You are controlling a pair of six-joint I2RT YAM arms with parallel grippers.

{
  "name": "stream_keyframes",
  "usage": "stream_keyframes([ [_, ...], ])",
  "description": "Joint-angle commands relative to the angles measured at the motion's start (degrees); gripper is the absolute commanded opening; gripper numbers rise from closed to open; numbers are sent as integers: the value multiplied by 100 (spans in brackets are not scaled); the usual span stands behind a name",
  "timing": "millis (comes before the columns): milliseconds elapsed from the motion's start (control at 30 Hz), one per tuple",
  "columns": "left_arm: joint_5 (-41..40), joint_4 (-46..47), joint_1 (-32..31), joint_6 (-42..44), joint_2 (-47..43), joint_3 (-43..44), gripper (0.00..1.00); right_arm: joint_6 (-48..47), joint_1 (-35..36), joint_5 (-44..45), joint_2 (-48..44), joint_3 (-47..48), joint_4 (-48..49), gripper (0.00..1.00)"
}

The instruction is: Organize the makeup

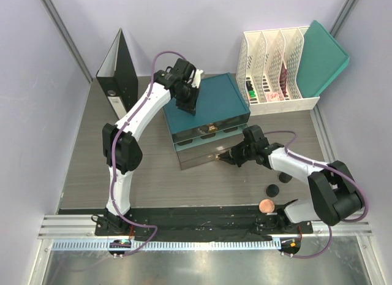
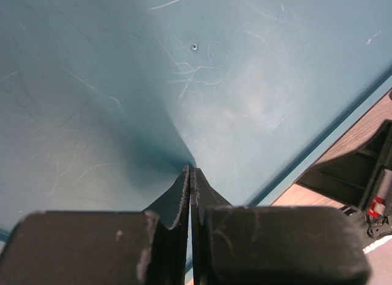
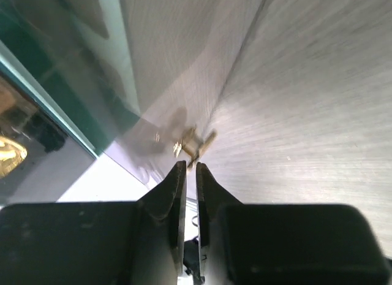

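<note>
1. The bench [image 1: 92, 168] has open room along its left half, between the left arm and the left edge. The far edge is crowded: a black binder [image 1: 119, 73] stands at the far-left corner, and a white file rack [image 1: 278, 70] with a teal folder [image 1: 321, 55] leaning on it fills the far-right corner. Green and red markers [image 1: 250, 92] sit in the rack's left slot.
2. The teal drawer box [image 1: 214, 98] stands mid-bench toward the far edge, with bare bench in front of it.
3. The left hand [image 2: 191, 170] is clenched, fingers pressed together and holding nothing. Its tips touch the scratched teal top of the drawer box [image 2: 184, 83] near its left side.
4. The right hand [image 3: 190, 165] is drawn almost closed, with only a thin slit between its fingers. It sits at the front of the lowest drawer, with a gold knob [image 3: 193, 144] right at its tips. Whether it pinches the knob cannot be told.
5. The visible makeup lies near the near-right corner. A black round jar [image 1: 272, 190] is beside the right forearm. A second black round jar [image 1: 285, 176] is partly hidden under that arm. A peach disc [image 1: 266, 205] lies just by the near edge.
6. The bench is grey-brown wood grain, closed in by pale walls [image 1: 202, 21].
</note>
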Motion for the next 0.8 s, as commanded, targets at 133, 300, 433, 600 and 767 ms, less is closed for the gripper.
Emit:
stream_keyframes([
  [133,-630,-602,42,188,162,-292,3,-520,37,-657,-615,407,-662,28],
  [300,-736,-593,42,180,-136,-196,8,-520,28,-991,-975,547,-1057,38],
  [433,-518,-480,42,258,-462,-125,19,-713,-24,-825,-1406,890,-1662,39],
  [600,-69,-102,-132,276,-1033,-326,64,-1518,-393,-325,-1557,1803,-2226,53],
  [767,29,513,-747,355,-1630,-564,74,-2452,-963,387,-1109,2804,-2684,59],
])
